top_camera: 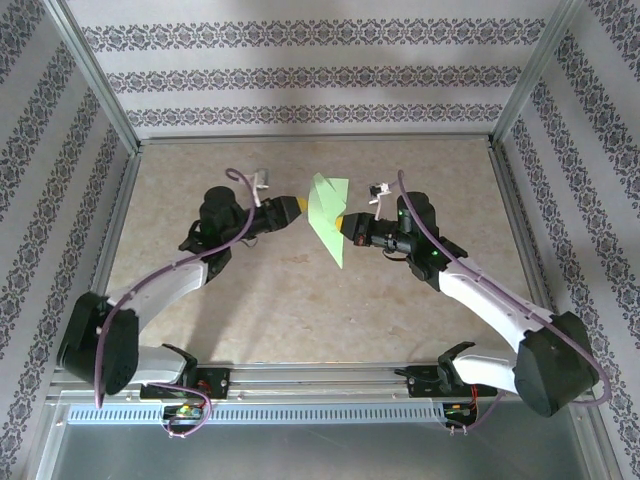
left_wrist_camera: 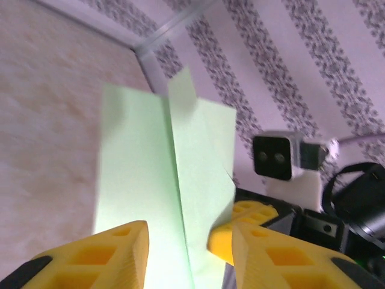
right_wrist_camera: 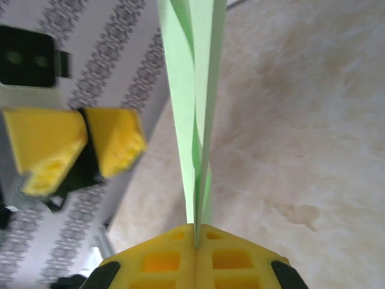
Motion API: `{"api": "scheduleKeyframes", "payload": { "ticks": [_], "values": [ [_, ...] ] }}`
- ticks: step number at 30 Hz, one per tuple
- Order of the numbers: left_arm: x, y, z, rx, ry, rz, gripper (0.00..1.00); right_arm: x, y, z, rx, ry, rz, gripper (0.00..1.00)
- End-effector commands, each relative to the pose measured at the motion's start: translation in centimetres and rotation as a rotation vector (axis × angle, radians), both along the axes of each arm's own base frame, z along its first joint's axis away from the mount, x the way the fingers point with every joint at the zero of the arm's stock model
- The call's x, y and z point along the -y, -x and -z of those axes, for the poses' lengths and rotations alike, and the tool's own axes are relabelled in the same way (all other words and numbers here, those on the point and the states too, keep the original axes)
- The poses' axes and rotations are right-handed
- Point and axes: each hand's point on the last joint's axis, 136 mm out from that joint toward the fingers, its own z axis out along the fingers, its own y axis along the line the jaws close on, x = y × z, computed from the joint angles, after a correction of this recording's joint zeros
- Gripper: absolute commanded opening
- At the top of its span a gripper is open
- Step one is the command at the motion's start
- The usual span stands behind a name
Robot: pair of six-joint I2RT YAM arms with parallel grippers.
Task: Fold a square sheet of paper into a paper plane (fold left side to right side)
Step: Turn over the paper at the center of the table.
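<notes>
Thing: paper [top_camera: 327, 212], thin, plain light green, matte.
Shape: folded along one long, straight crease, so it is not a flat square; it tapers to a point at one end.
Layers: seen edge-on, the folded flaps gape slightly apart.
Pose: standing on edge, with the pointed end towards the near side and the broad end towards the far wall.
Place: raised above the middle of the surface [top_camera: 260, 290].
Hold: one edge is pinched between the closed fingers of the right pincer [top_camera: 345, 226].

Matte green paper [top_camera: 325, 210], smooth mottled tabletop [top_camera: 300, 300]
</notes>
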Motion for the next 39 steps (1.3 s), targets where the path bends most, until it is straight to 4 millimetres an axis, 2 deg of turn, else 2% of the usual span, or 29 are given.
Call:
{"api": "scheduleKeyframes", "payload": {
  "ticks": [1,5,8,12,15,19,23,26,29,34,39],
  "values": [
    [-3.9,0.5,2.1,-0.007,-0.196,-0.145,0.46,2.2,0.5,2.6,0.057,0.370,0.064,0.01],
    [-8.0,1.4,2.1,0.011,-0.379,-0.312,0.47,4.6,0.6,4.7,0.134,0.914,0.137,0.01],
    [-10.5,2.1,1.5,0.033,-0.448,-0.420,0.48,5.3,0.2,5.8,0.163,1.229,0.142,0.01],
    [-12.7,2.9,1.1,0.048,-0.473,-0.522,0.48,4.3,-0.5,7.7,0.218,1.555,0.105,0.01],
    [-13.3,3.3,0.8,0.056,-0.468,-0.549,0.49,2.9,-1.0,9.6,0.265,1.720,0.062,0.01],
    [-13.3,3.5,1.0,0.051,-0.475,-0.542,0.49,1.1,-1.2,13.3,0.275,1.851,-0.050,0.01],
    [-13.1,3.3,1.2,0.044,-0.475,-0.530,0.49,0.0,-0.6,16.5,0.243,1.905,-0.159,0.02],
    [-12.8,3.2,1.3,0.042,-0.477,-0.513,0.49,-0.9,0.6,18.5,0.160,1.831,-0.249,0.19],
    [-12.3,3.1,1.5,0.034,-0.475,-0.488,0.49,-2.0,1.9,19.1,0.079,1.708,-0.299,0.37],
    [-11.4,2.8,2.1,0.011,-0.444,-0.449,0.53,-3.2,3.3,18.1,-0.050,1.452,-0.309,0.51],
    [-10.1,2.4,4.3,-0.060,-0.407,-0.401,0.57,-2.5,3.2,14.6,-0.096,1.205,-0.221,0.59]
  ]
}}
